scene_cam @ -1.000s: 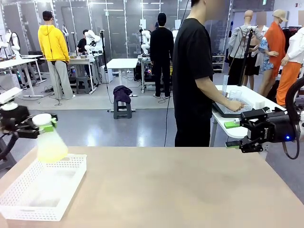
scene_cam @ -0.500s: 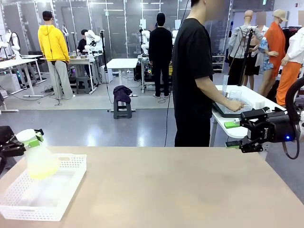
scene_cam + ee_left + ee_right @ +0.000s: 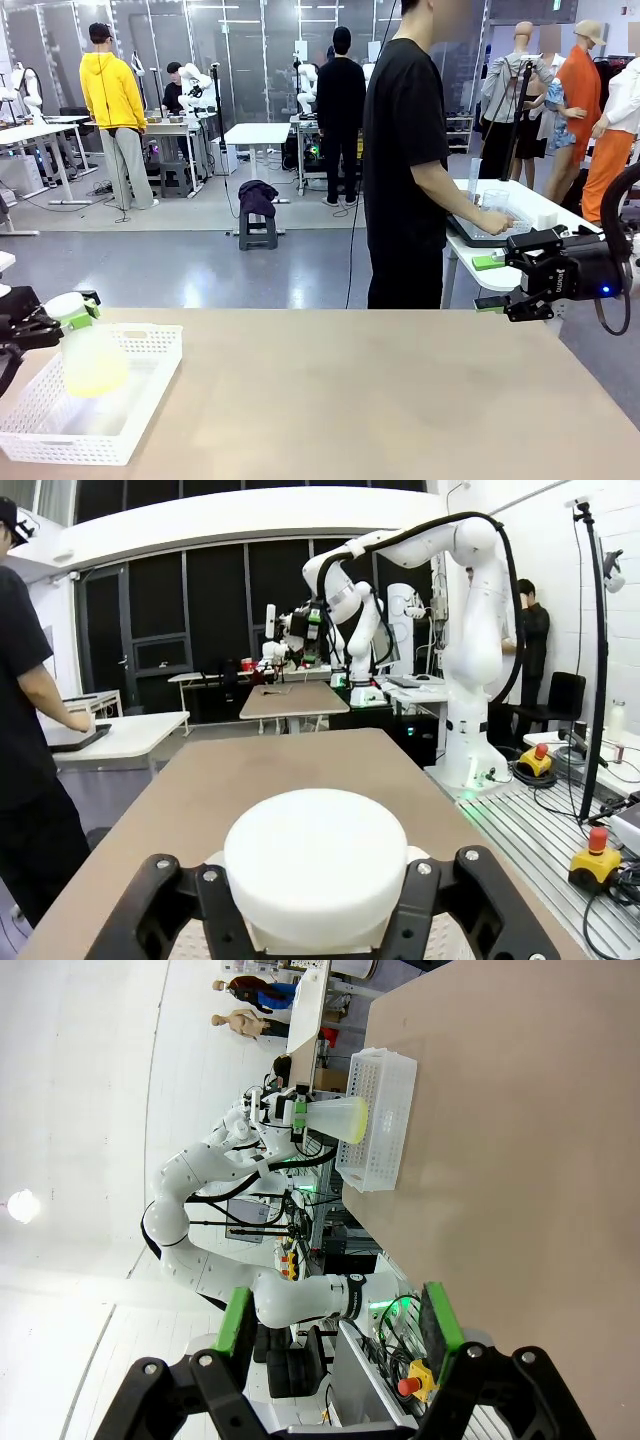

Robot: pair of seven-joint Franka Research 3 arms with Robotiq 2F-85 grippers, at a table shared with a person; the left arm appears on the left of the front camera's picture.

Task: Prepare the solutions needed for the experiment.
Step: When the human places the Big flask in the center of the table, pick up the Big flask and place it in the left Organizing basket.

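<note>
Clearly the work is at an early stage: at the lower left of the front view the left gripper [image 3: 62, 312] has its jaws clamped on the neck of a clear conical flask with a white round cap [image 3: 88, 350], and the pale yellow translucent solution [image 3: 95, 375] sits shallow in the flask's wide bottom. The flask hangs upright, low over the white perforated plastic basket [image 3: 140, 385] that rests on the beige tabletop [image 3: 380, 400]; whether its base touches the basket floor I cannot tell. In the left wrist view the white cap [image 3: 315, 875] sits between the dark fingers at the bottom of the frame. At the right edge of the front view the right gripper [image 3: 488, 283] hovers off the tabletop's far right corner with its green-padded jaws apart and nothing between them. Behind it a person in a black T-shirt [image 3: 405, 150] handles items on a side table. Judging from this, one solution is in hand, while any pouring, mixing or setting out remains undone.
</note>
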